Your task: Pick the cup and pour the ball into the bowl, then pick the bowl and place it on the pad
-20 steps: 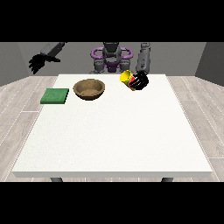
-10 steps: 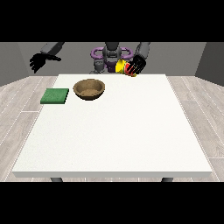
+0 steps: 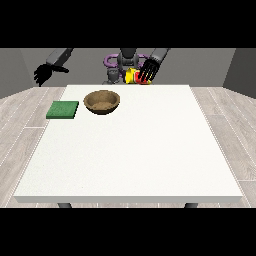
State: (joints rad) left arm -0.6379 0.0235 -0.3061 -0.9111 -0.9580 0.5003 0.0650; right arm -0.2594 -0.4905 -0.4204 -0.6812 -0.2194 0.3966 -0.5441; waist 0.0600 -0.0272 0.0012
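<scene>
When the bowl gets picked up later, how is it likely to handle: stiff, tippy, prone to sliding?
The bowl looks wooden and thick-walled, so it is probably rigid. It is wide and shallow, so tipping seems unlikely. Its rounded underside on the smooth white table may let it slide or rock when nudged.

Beyond the table (image 3: 128,150): grey torso showing purple ring-shaped fittings at the waist; grey forearm casings tapering into black hands (image 3: 148,71), the other (image 3: 43,73) matching black.

Setting: bare test room, lab-like | Evidence: plain grey walls (image 3: 240,70), pale wood-plank floor (image 3: 20,125), one large white table (image 3: 130,160) filling the middle, humanoid robot (image 3: 126,62) standing at the table's far edge
</scene>
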